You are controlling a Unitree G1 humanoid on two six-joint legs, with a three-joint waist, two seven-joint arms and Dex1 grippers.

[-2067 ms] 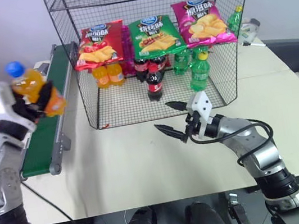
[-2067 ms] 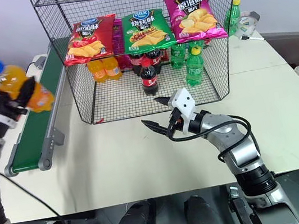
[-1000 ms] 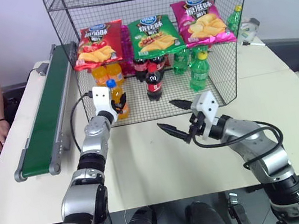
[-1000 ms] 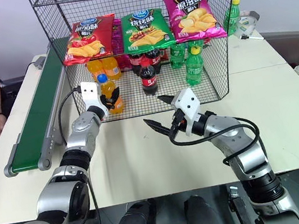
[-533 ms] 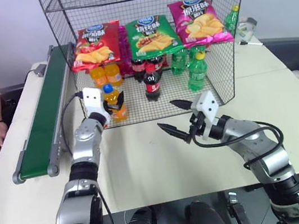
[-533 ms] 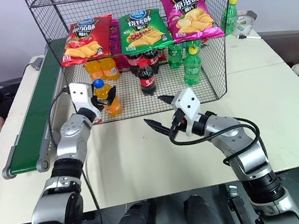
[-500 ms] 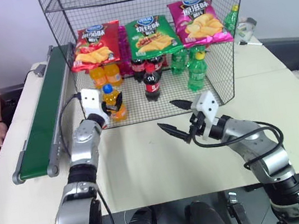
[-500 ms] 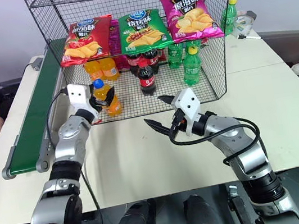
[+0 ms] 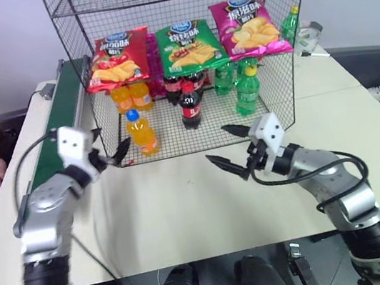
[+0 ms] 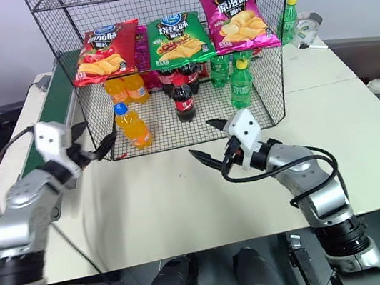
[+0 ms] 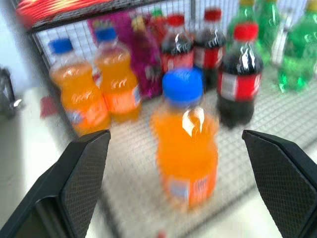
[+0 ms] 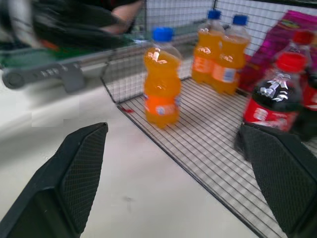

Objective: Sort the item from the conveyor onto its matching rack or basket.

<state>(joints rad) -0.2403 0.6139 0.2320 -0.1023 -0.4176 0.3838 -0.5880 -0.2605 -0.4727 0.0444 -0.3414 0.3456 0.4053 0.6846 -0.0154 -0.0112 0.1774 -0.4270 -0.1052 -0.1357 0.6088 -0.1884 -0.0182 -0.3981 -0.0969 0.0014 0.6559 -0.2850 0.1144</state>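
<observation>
1. Orange soda bottle (image 9: 141, 131) stands upright on the rack (image 9: 174, 134) floor, just beyond my left end effector (image 9: 109, 155), untouched.
2. Left end effector gapes wide, empty.
3. Right end effector (image 9: 229, 149) likewise wide, over the desk (image 9: 186, 208).

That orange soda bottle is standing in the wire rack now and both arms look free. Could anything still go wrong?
Possibly. The orange soda bottle stands alone near the front edge of the wire rack floor, so a bump might tip it out. The left gripper, fingers open, hangs close beside it. The cola bottle stands nearby and could topple too.
</observation>
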